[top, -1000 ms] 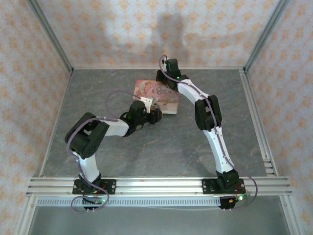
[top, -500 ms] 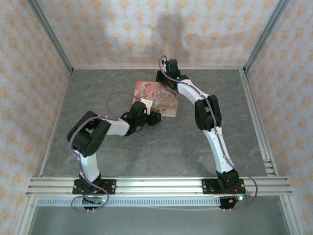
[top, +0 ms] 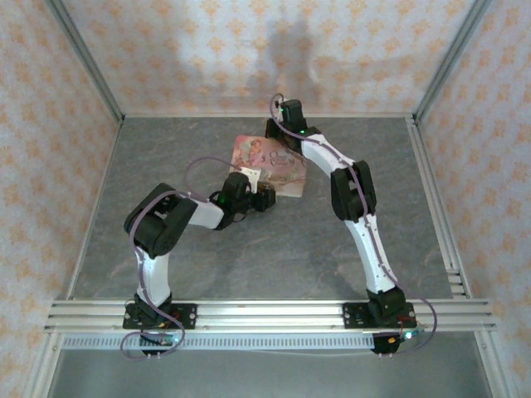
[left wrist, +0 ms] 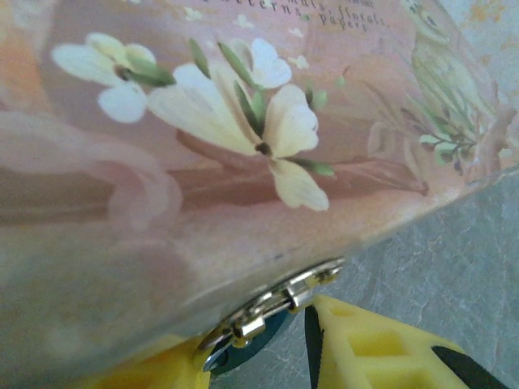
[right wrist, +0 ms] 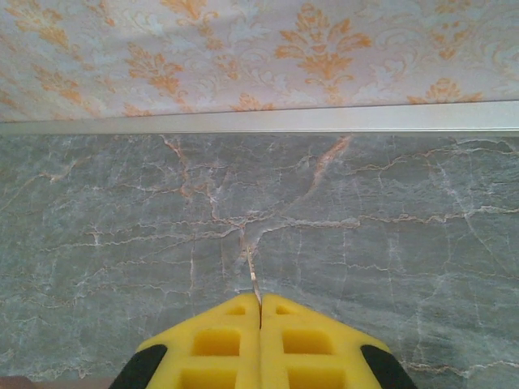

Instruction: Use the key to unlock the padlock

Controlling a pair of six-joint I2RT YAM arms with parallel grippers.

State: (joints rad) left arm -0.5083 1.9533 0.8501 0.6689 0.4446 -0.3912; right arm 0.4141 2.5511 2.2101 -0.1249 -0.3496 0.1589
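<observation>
Presently: right fingers pinched shut on key; left fingers flank padlock, grip unclear; tin lid script blurred.

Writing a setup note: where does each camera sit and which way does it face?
Top: above and behind, looking down at the table; left arm and right arm show.
Left wrist: close against the tin, at its clasp; left gripper open.
Right wrist: low, facing the back wall; right gripper shut on a sliver, likely the key.
Shared: the tin, top and left wrist.
</observation>
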